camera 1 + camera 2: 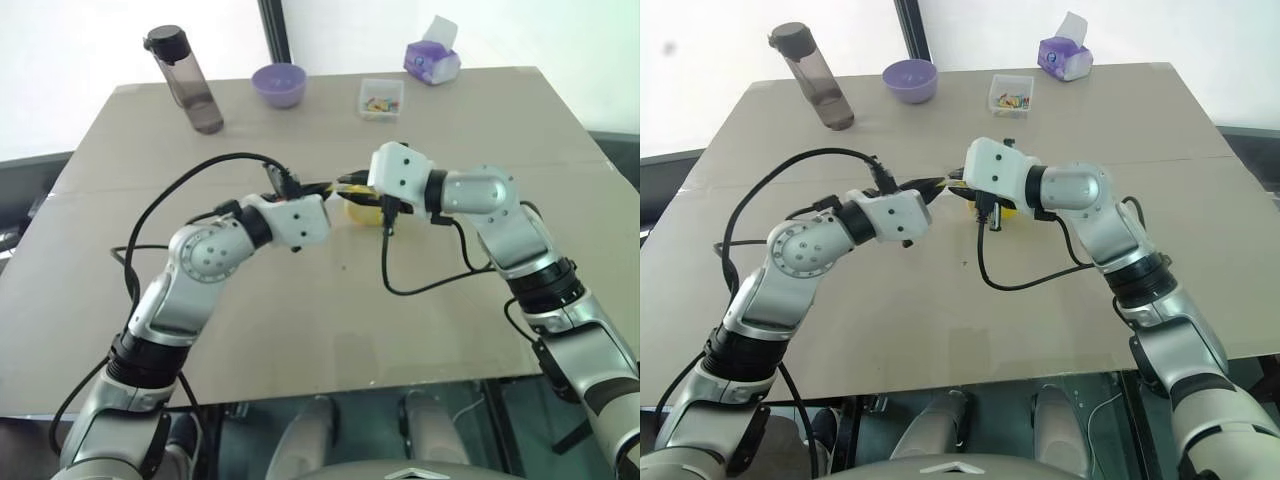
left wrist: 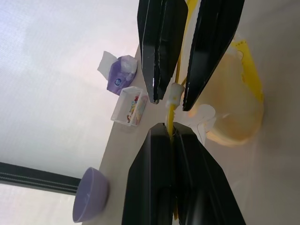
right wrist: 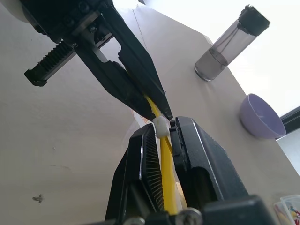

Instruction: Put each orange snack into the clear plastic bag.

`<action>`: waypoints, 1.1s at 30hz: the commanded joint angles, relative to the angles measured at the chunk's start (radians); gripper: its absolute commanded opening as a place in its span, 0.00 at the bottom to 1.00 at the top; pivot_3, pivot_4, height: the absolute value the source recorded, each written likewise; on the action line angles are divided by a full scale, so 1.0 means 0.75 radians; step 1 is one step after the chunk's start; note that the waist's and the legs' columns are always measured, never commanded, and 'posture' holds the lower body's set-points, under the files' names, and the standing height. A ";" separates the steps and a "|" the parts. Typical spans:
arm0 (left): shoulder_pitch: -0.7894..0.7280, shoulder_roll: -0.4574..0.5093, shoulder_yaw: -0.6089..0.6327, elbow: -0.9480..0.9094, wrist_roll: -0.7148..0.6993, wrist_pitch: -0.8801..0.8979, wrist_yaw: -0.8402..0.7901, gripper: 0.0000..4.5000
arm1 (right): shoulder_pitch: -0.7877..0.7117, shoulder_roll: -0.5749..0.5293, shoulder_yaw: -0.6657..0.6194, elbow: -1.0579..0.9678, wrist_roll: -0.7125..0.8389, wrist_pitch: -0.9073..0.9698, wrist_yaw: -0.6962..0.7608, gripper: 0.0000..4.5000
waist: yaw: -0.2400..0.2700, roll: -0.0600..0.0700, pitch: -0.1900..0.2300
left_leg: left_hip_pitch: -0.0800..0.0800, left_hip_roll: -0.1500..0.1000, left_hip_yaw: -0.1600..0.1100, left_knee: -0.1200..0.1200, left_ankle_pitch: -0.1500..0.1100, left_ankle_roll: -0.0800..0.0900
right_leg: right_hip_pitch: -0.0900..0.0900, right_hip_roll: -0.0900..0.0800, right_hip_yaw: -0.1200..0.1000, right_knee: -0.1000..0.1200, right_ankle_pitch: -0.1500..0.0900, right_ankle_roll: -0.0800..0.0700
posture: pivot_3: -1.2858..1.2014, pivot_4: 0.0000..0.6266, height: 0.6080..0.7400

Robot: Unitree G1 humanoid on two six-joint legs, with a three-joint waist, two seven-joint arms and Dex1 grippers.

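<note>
Grippers both clamped on the clear plastic bag [image 2: 234, 101] yellow strip mid-table, left gripper [image 2: 174, 136] and right gripper [image 3: 165, 133] tip to tip at the slider, orange snack [image 1: 362, 209] inside.

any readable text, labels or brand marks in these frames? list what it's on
No text reads clearly.
Purple tissue pack: a round printed mark, too blurred to read.
Small clear box: coloured bits inside, no lettering to make out.
Dark bottle, purple bowl, clear plastic bag: no print visible.
</note>
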 commanded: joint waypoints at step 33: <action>0.059 0.139 0.143 0.139 0.016 -0.117 0.080 0.00 | 0.030 -0.174 -0.124 0.035 -0.019 -0.008 -0.066 0.00 | 0.000 0.000 0.000 | 0.000 0.000 0.000 0.000 0.000 0.000 | 0.000 0.000 0.000 0.000 0.000 0.000 | 0.52 0.24 1.00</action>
